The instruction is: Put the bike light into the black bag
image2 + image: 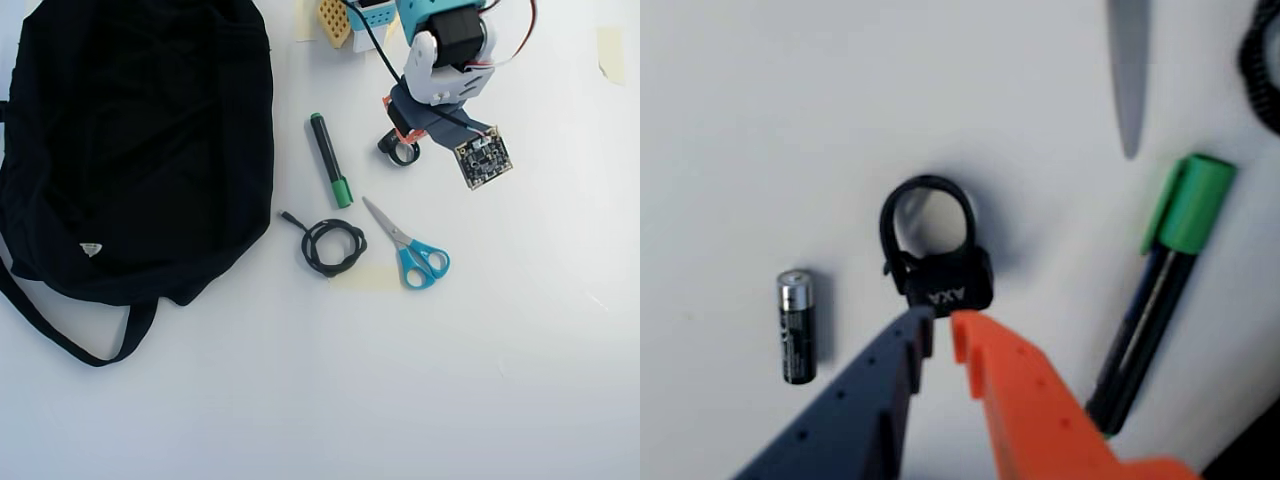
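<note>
Bike light (938, 262) not yet grasped, lies on counter (520, 380) near far edge; fingers (942, 332) narrow, empty, right by its lower edge. Black bag (130, 150) well apart at left edge in overhead view; pick and carry remain.

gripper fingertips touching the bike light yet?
Cannot tell. In the wrist view the gripper tips appear right at the bike light's lower edge; blur hides any gap.
</note>
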Robot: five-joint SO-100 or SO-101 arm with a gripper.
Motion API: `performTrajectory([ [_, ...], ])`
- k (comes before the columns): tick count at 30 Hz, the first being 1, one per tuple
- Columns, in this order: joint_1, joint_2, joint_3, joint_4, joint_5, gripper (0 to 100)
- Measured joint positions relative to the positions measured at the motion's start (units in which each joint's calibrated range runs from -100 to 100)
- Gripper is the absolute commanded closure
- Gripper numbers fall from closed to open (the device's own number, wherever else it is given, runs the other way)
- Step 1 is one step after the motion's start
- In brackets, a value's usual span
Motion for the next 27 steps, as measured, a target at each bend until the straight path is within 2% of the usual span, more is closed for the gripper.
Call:
performTrajectory([
  [4, 0.00, 1.41, 2.20, -0.43, 0.00, 96],
  [11, 0.00, 1.49, 8.65, -6.01, 0.00, 79],
  [18, 0.00, 1.49, 11.08, -10.65, 0.00, 67],
  [27, -1.03, 1.49, 11.40, -13.05, 0.20, 69],
])
